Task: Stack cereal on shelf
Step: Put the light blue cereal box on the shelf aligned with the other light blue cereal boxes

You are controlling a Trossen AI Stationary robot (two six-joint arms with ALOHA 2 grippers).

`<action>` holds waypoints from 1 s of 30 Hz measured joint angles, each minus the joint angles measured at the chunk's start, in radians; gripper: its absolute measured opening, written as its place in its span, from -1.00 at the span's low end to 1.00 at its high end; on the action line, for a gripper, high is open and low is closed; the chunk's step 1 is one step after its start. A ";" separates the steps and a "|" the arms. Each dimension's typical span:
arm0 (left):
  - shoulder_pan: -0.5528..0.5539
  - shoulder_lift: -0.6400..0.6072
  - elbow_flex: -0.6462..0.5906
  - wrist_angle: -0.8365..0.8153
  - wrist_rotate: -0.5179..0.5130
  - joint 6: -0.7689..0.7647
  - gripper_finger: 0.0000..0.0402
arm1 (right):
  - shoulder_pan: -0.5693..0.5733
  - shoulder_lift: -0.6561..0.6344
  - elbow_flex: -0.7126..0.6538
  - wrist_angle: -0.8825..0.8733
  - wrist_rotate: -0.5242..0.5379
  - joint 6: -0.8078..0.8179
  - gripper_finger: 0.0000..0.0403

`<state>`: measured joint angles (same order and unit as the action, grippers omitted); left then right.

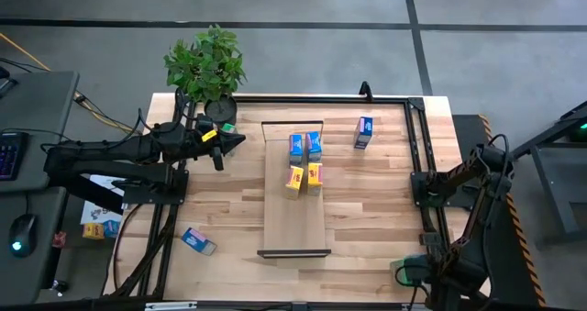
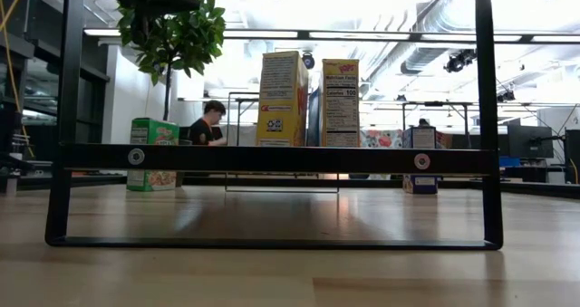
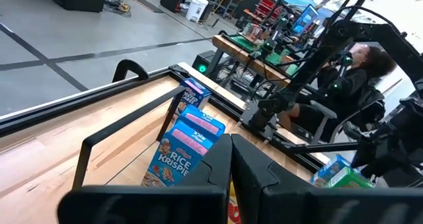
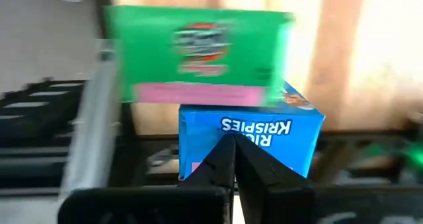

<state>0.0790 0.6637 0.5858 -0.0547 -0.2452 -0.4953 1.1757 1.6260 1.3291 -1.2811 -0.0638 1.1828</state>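
- The right gripper (image 4: 232,159) is tucked low at the near right corner of the table, mostly buried under its own arm from above. Its wrist view shows the fingers pressed together on a blue box.
- That same wrist view is blurry: a green box (image 4: 198,55) sits beside the blue Rice Krispies box (image 4: 254,135), which reads upside down there.
- The left gripper (image 3: 230,174) hovers near the far left end of the shelf (image 1: 295,221); its fingers are pinched together and empty.
- The low view only gets the shelf's black bracket (image 2: 272,158) edge on, and it cuts off the bottoms of the boxes behind it.
- The shelf is a long pale board running down the middle of the table, and four boxes stand on its far half: two blue ones (image 1: 304,146) and two yellow ones (image 1: 304,177) just in front.
- One more blue box (image 1: 363,133) stands on the table right of the shelf, and another lies flat (image 1: 198,241) near the left front.
- A potted plant (image 1: 209,68) stands at the far left corner.
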 joint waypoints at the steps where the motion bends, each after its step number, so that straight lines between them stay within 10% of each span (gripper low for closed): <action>1: 0.000 0.000 0.000 0.000 -0.001 0.000 -1.00 | -0.002 0.000 0.000 -0.023 0.006 0.007 -1.00; 30: 0.000 0.000 0.000 0.001 -0.005 -0.001 -1.00 | -0.125 0.003 -0.004 -0.288 0.212 -0.031 -1.00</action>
<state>0.0788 0.6639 0.5858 -0.0539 -0.2497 -0.4961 1.0509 1.6289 1.3254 -1.5689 0.1482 1.1514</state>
